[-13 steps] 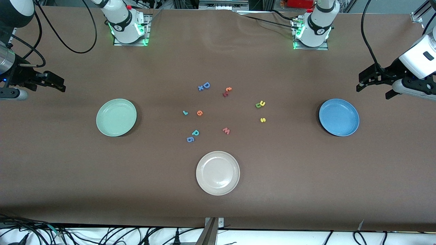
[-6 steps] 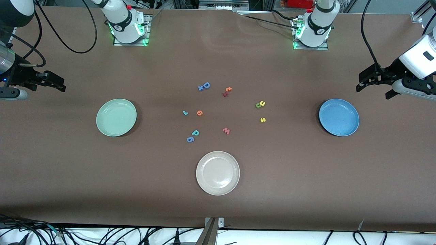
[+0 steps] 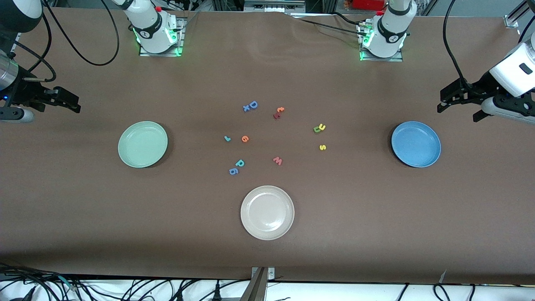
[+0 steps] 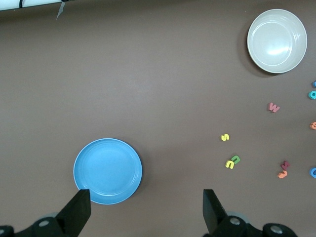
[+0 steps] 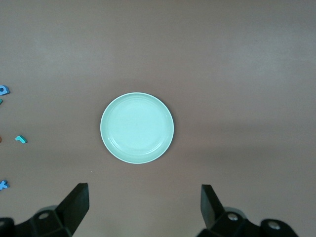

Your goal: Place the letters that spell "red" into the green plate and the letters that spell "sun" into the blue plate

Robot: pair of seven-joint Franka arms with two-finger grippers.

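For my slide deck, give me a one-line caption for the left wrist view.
Left gripper, jaws open, over the bare blue plate; yellow s on the table.

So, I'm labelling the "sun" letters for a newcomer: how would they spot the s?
Start at the blue plate and move toward the scattered letters at the table's middle. The yellow s lies alone, nearer the front camera than the touching yellow u and dark green n.

Green plate (image 3: 142,144), blue plate (image 3: 416,144), cream plate (image 3: 267,212), scattered foam letters (image 3: 276,136) between
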